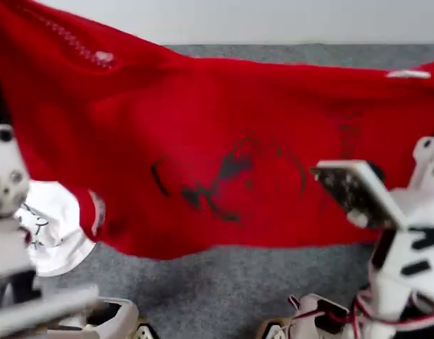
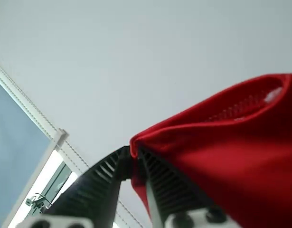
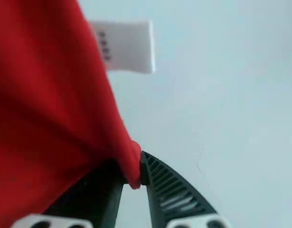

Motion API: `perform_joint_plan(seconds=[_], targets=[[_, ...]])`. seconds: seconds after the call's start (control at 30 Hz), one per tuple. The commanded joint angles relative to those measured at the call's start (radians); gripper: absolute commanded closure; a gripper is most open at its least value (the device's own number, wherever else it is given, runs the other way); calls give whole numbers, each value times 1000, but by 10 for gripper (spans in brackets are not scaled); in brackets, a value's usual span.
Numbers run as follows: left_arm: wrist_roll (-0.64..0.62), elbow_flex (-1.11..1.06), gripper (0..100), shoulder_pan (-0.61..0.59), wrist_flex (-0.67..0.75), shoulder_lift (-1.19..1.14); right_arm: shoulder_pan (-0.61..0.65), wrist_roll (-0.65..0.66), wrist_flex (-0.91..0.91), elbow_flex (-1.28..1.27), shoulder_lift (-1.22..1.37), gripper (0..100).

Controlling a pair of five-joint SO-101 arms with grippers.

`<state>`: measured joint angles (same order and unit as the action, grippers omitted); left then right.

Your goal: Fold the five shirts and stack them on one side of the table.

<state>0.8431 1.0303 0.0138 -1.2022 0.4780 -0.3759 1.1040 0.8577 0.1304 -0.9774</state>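
left gripper [image 2: 132, 159]: jaws almost closed, pinching a folded edge of red shirt [image 1: 224, 148] | right gripper [image 3: 135, 172]: jaws almost closed, pinching another red shirt edge, near its tag [image 3: 127, 46] | red shirt: held up, spread wide over table [image 1: 273, 282] | white shirt [image 1: 54, 226]: on table, at red shirt's lower left corner | bare table below red shirt's hem

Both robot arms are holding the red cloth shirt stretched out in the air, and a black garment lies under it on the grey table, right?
The garment on the grey table is white, not black; the high view shows it. The left gripper and right gripper do hold the red cloth shirt stretched out above it.
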Motion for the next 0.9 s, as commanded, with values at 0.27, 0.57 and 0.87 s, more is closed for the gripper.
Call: perform_joint_plan(seconds=[0.27, 0.57, 0.87], targets=[[12, 162, 986, -3, -193, -11, -22, -32, 239, 29, -133, 987], [14, -223, 986, -3, -259, -54, 24, 12, 248, -327, -127, 987], [9, -799, 986, -3, 147, -143, 128, 55, -160, -882, -122, 987]])
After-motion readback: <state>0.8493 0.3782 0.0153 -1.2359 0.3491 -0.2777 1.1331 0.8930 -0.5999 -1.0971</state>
